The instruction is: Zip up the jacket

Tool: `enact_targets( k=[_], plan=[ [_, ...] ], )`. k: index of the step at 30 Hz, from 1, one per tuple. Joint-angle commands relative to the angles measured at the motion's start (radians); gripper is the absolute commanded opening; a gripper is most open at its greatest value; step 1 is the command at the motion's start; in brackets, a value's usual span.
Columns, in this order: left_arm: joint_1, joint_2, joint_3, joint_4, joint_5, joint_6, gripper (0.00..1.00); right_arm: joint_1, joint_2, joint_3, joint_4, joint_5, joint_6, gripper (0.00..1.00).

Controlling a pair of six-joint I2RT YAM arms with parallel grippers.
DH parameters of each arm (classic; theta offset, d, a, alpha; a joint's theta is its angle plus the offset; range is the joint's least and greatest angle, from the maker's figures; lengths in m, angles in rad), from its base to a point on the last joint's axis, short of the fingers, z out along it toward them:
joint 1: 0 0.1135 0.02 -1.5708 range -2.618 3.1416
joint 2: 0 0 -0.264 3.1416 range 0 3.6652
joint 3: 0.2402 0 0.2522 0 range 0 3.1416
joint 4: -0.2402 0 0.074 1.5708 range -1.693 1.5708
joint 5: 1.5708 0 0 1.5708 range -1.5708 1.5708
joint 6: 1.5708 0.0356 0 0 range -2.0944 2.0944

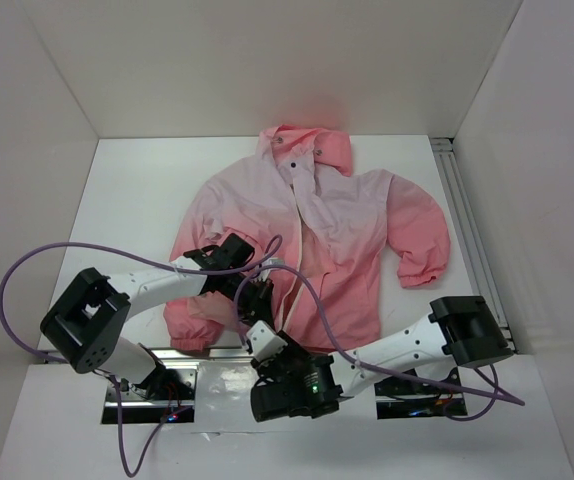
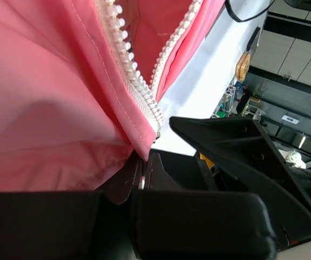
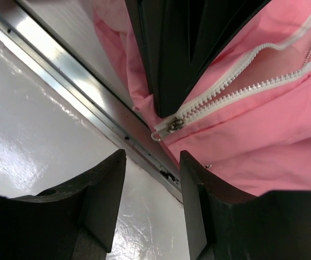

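**Hem pinned, slider not yet taken**

The jacket (image 1: 317,225) lies front-up on the table (image 1: 137,190) with its hood at the far side. Its zipper (image 2: 127,65) is open along nearly its whole length. The left gripper (image 2: 142,165) is pinched tight on the hem right beside the zipper's bottom end. The right gripper (image 3: 153,162) hangs just short of the slider (image 3: 173,125), jaws half apart and empty. The step in hand looks like reaching for the slider. Next, the right gripper likely has to close on it and draw it toward the hood
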State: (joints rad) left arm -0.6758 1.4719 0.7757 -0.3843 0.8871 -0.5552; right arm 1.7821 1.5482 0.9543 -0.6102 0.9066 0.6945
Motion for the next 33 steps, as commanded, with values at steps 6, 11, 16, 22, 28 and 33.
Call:
enact_targets(
  k=[6, 11, 16, 22, 28, 33],
  plan=[
    [-0.008, -0.038, 0.007, -0.028, 0.039, -0.006, 0.0, -0.029, 0.029, -0.011, 0.081, 0.091, 0.019, 0.46],
    [-0.008, -0.038, -0.003, -0.019, 0.039, -0.006, 0.0, -0.029, 0.038, -0.002, 0.047, 0.104, 0.039, 0.4],
    [-0.008, -0.038, -0.003, -0.019, 0.039, -0.006, 0.0, -0.029, 0.017, -0.002, 0.047, 0.114, 0.06, 0.33],
    [-0.008, -0.038, -0.012, -0.019, 0.039, -0.006, 0.0, -0.02, 0.007, -0.002, 0.01, 0.123, 0.069, 0.22],
    [-0.008, -0.028, -0.012, -0.019, 0.039, -0.006, 0.0, -0.01, 0.016, 0.017, -0.008, 0.123, 0.079, 0.07],
    [-0.008, -0.028, -0.021, -0.019, 0.039, -0.006, 0.0, -0.01, 0.016, 0.026, -0.032, 0.132, 0.079, 0.01]
  ],
)
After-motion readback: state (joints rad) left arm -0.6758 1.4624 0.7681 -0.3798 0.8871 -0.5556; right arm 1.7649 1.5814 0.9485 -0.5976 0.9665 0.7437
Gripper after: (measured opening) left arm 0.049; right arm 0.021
